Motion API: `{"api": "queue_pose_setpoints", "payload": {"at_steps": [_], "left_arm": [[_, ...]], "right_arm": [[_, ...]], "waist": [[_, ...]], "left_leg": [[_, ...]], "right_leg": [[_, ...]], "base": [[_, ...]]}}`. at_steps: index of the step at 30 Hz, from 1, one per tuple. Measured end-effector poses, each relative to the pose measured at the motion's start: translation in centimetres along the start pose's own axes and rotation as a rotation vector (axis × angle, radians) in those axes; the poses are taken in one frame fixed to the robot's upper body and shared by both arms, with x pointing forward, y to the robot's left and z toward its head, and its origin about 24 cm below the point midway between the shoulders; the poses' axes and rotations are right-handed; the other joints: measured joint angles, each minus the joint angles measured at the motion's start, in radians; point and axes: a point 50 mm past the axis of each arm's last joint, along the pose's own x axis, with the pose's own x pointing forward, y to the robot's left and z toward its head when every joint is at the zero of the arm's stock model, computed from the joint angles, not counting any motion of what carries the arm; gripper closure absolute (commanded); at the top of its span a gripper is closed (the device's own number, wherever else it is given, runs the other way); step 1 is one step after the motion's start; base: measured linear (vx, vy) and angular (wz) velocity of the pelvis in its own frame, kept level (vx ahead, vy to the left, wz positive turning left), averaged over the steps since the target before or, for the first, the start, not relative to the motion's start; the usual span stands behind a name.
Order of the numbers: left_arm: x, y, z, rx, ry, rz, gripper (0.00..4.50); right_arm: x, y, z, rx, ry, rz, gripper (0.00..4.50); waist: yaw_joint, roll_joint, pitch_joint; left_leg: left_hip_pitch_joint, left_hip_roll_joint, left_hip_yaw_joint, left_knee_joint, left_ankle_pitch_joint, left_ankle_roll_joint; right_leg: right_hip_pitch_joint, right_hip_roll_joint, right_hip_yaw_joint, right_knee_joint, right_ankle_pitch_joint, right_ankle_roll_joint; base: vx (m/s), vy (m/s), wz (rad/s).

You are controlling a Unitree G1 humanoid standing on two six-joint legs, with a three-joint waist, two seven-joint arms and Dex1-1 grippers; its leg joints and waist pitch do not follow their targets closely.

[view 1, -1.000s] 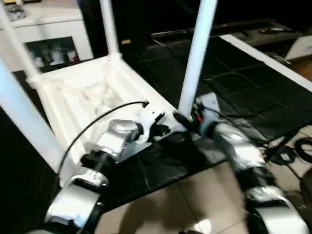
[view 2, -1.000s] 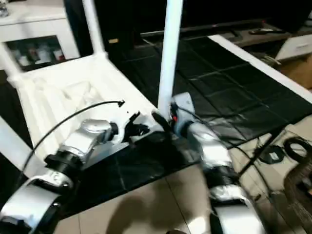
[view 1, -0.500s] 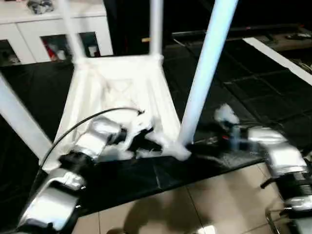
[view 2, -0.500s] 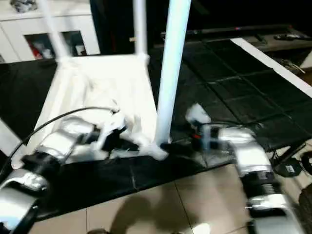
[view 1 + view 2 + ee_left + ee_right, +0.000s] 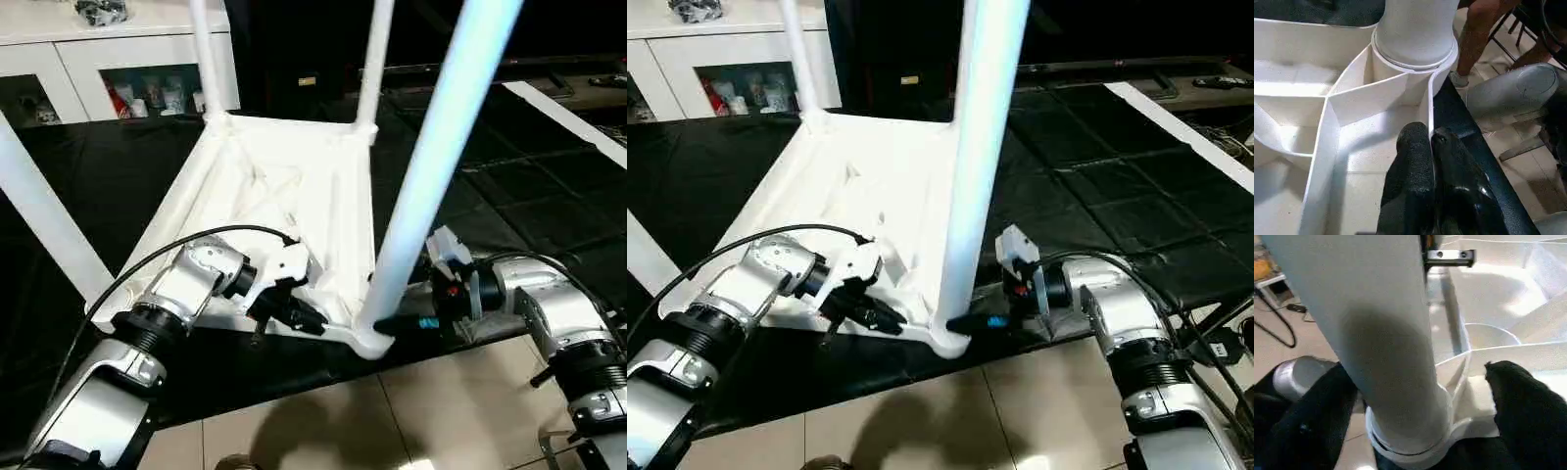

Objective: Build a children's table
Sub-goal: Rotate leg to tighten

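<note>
Already the tabletop [image 5: 284, 196] lies upside down, ribbed underside up, on the black mat [image 5: 509, 186], its near edge along the mat's near edge where the tiled floor [image 5: 392, 421] begins. Four legs stand up from its corner sockets: the near-right leg [image 5: 431, 166], the near-left leg [image 5: 44, 220], and two far ones [image 5: 204, 54] [image 5: 374, 59] toward the white cabinet [image 5: 108, 59].

So the build looks close to finished; what probably remains is confirming that the near-right leg is fully seated and turning the table onto its feet.

The left gripper [image 5: 1432, 147] pinches the tabletop's thin near wall just beside that socket, fingers pressed together over the rim. The right gripper [image 5: 1420, 396] straddles the base of the near-right leg, one black finger [image 5: 1528, 406] on each side, spread wide; whether they actually press the tube I cannot tell.
</note>
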Motion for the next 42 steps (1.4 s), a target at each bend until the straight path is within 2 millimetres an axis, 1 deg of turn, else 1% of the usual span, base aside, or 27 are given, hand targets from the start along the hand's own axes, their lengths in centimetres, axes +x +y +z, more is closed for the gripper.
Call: {"api": "queue_pose_setpoints", "payload": {"at_steps": [2,3,4,6,8,9,10,13,15,18,21,23,27,30,33,35,37,39,40,41,42], "left_arm": [[0.0,0.0,0.0,0.001,0.001,-0.003,4.5],[0.0,0.0,0.0,0.001,0.002,-0.003,4.5],[0.0,0.0,0.0,0.001,0.003,-0.004,4.5],[0.0,-0.1,0.0,0.003,0.005,-0.005,4.5],[0.0,-0.1,0.0,0.005,0.008,-0.009,4.5],[0.0,-0.1,0.0,0.006,0.008,-0.012,4.5],[0.0,-0.2,0.0,0.007,0.009,-0.014,4.5],[-0.1,-0.2,-0.1,0.007,0.013,-0.019,4.5],[0.0,-0.2,-0.1,0.007,0.015,-0.021,4.5],[0.0,-0.2,-0.1,0.007,0.017,-0.021,4.5],[0.0,-0.2,-0.1,0.007,0.018,-0.021,4.5],[0.0,-0.2,-0.1,0.007,0.018,-0.021,4.5],[-0.1,-0.1,0.0,0.006,0.01,-0.007,4.5],[0.2,0.3,0.0,-0.023,-0.015,0.057,4.5],[0.5,0.9,0.1,-0.085,-0.053,0.159,4.5],[0.9,1.5,0.2,-0.133,-0.079,0.246,4.5],[1.5,1.8,0.3,-0.177,-0.103,0.303,4.5],[2.1,2.4,0.5,-0.25,-0.152,0.402,4.5],[2.6,2.9,0.7,-0.298,-0.184,0.473,4.5],[2.8,3.2,0.9,-0.318,-0.198,0.507,4.5],[3.2,3.3,1.1,-0.334,-0.212,0.527,4.5]], "right_arm": [[0.0,0.0,0.0,-0.004,-0.001,0.009,0.71],[0.1,0.0,-0.1,-0.004,-0.003,0.012,0.71],[0.2,0.1,-0.1,-0.004,-0.003,0.018,0.86],[0.4,0.1,-0.2,0.0,-0.005,0.03,0.92],[0.6,0.2,-0.2,0.002,-0.009,0.044,1.09],[0.6,0.2,-0.2,0.002,-0.009,0.048,1.09],[0.7,0.2,-0.2,0.002,-0.009,0.058,1.28],[0.9,0.3,-0.3,0.004,-0.011,0.078,1.53],[1.0,0.3,-0.3,0.008,-0.012,0.083,1.53],[1.0,0.3,-0.3,0.012,-0.013,0.095,1.87],[1.1,0.4,-0.3,0.012,-0.014,0.106,1.92],[1.1,0.4,-0.3,0.012,-0.014,0.106,2.2],[1.0,0.4,-0.3,0.026,-0.018,0.096,2.34],[0.7,0.3,-0.6,0.051,-0.066,0.012,2.38],[0.2,-0.3,-0.7,0.071,-0.1,-0.121,2.43],[0.2,-0.9,-0.9,0.09,-0.124,-0.242,2.46],[0.3,-1.5,-1.1,0.106,-0.143,-0.343,2.48],[0.9,-2.5,-0.8,0.135,-0.178,-0.492,2.5],[1.4,-3.3,-0.6,0.169,-0.199,-0.591,2.5],[1.7,-3.7,-0.3,0.188,-0.21,-0.646,2.51],[1.7,-3.9,-0.2,0.199,-0.216,-0.686,2.51]], "waist": [[0.0,0.0,0.0],[0.0,0.0,0.0],[-0.001,0.0,0.0],[-0.001,0.0,0.0],[-0.001,0.0,0.0],[0.0,0.0,0.0],[0.0,0.0,0.0],[-0.001,0.0,0.0],[-0.001,0.0,0.0],[-0.001,0.0,0.0],[-0.002,0.0,0.0],[-0.002,0.0,0.0],[-0.001,0.0,0.0],[0.001,0.0,0.0],[-0.006,0.0,0.0],[-0.023,0.0,0.0],[-0.046,0.0,0.0],[-0.068,0.0,0.0],[-0.083,0.0,0.0],[-0.09,-0.001,0.0],[-0.093,-0.001,0.0]], "left_leg": [[0.0,0.0,0.0,0.0,0.0,0.0],[0.0,0.0,0.0,0.0,0.0,0.0],[0.0,0.0,0.0,0.0,0.0,0.0],[0.0,0.0,0.0,0.0,0.0,0.0],[0.0,0.0,0.0,0.0,0.0,0.0],[0.0,0.0,0.0,0.0,0.0,0.0],[0.0,0.0,0.0,0.0,0.0,0.0],[0.0,0.0,0.0,0.0,0.0,0.0],[0.0,0.0,0.0,0.001,0.0,0.0],[0.0,0.0,0.0,0.001,0.0,0.0],[0.0,0.0,0.0,0.001,0.0,0.0],[0.0,0.0,0.0,0.002,0.0,0.0],[0.001,0.0,0.0,0.002,0.0,0.0],[0.001,0.0,0.0,0.002,0.0,0.0],[0.001,0.0,0.0,0.003,0.001,0.0],[0.001,-0.001,0.0,0.003,0.001,0.0],[0.002,-0.001,-0.001,0.003,0.001,0.0],[0.002,-0.001,-0.002,0.003,0.001,-0.001],[0.003,-0.002,-0.003,0.003,0.001,-0.001],[0.003,-0.002,-0.005,0.003,0.001,-0.001],[0.003,-0.002,-0.005,0.003,0.001,-0.001]], "right_leg": [[0.0,0.0,0.0,0.0,0.0,0.0],[0.0,0.0,0.0,0.0,0.0,0.0],[0.0,0.0,0.0,0.0,0.0,0.0],[0.0,0.0,0.0,0.0,0.0,0.0],[0.0,0.0,0.0,0.0,0.0,0.0],[0.0,0.0,0.0,0.0,0.0,0.0],[0.0,0.0,0.0,0.0,0.0,0.0],[0.0,0.0,0.0,0.0,0.0,0.0],[0.0,0.0,0.0,0.001,0.0,0.0],[0.0,0.0,0.0,0.002,0.0,0.0],[0.0,0.0,0.0,0.002,0.0,0.0],[0.0,0.0,0.0,0.002,0.0,0.0],[0.0,0.0,0.0,0.003,0.0,0.0],[0.001,0.0,0.001,0.004,0.0,0.0],[0.001,0.0,0.001,0.004,0.0,0.001],[0.001,0.0,0.001,0.003,0.0,0.004],[0.001,0.0,0.0,0.002,0.0,0.005],[-0.001,0.001,0.0,0.001,0.002,0.006],[-0.002,0.001,-0.002,0.0,0.003,0.006],[-0.003,0.001,-0.003,0.0,0.004,0.007],[-0.003,0.001,-0.003,-0.001,0.004,0.007]], "base": [[0.0,0.0,0.0],[0.0,0.0,0.0],[0.0,0.0,0.0],[0.0,0.0,0.0],[0.0,0.0,0.0],[0.0,0.0,0.0],[0.0,0.0,0.0],[0.0,0.0,0.0],[0.0,0.0,0.0],[0.0,0.0,0.0],[0.0,0.0,0.0],[0.0,0.0,0.0],[0.0,0.0,0.0],[0.0,0.0,0.0],[0.0,0.0,0.0],[0.0,0.0,0.0],[0.0,0.0,0.0],[0.0,0.0,0.0],[0.0,0.0,0.0],[0.0,0.0,0.0],[0.0,0.0,0.0]]}}
